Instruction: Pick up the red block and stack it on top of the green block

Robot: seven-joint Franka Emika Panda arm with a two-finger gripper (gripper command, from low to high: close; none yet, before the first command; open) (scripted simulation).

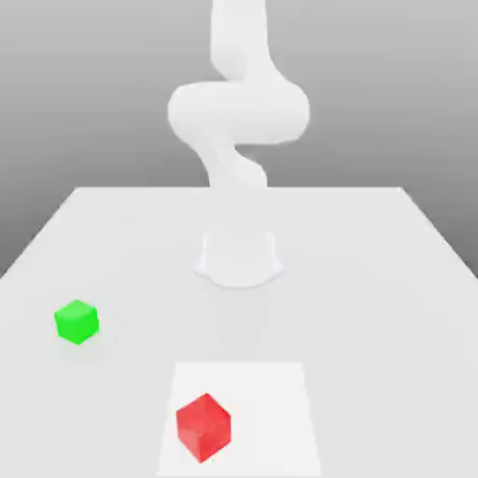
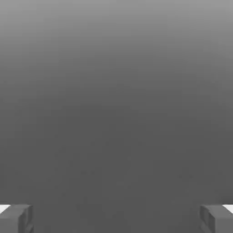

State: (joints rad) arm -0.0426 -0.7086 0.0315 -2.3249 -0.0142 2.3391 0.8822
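A red block (image 1: 203, 427) is sitting on a pale square patch (image 1: 271, 392) near the front edge of the white table (image 1: 373, 280), while a green block (image 1: 76, 321) is resting well apart toward the exterior view's left. The white arm (image 1: 238, 107) is rising from its base (image 1: 239, 257) behind them. The gripper (image 2: 116, 218) is holding its fingers (image 2: 16, 218) spread wide apart, gripping nothing.

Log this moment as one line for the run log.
gripper: open, holding nothing | red block: on table | green block: apart from it, bare | stack: not started
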